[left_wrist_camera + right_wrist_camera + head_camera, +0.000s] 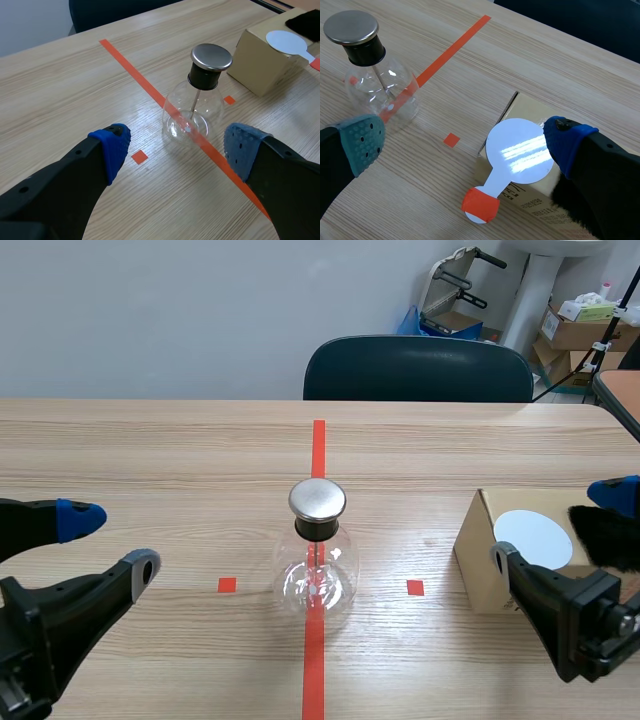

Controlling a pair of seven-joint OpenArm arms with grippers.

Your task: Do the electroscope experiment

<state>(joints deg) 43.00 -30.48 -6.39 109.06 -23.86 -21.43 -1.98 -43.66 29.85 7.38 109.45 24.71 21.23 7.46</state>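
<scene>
You'll see a dark teal chair (418, 368) pulled up to the far edge of the wooden table (150, 470). Just behind the chair sit a blue bag (412, 320) and a folded grey cart (455, 285). Cardboard boxes (572, 335) are stacked farther to its right.

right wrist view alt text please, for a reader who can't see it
A white round paddle with a red-taped handle lies on a cardboard box between the open jaws of the right gripper. Beside the box, a glass flask with a metal cap stands on a red tape line on the wooden table.
</scene>
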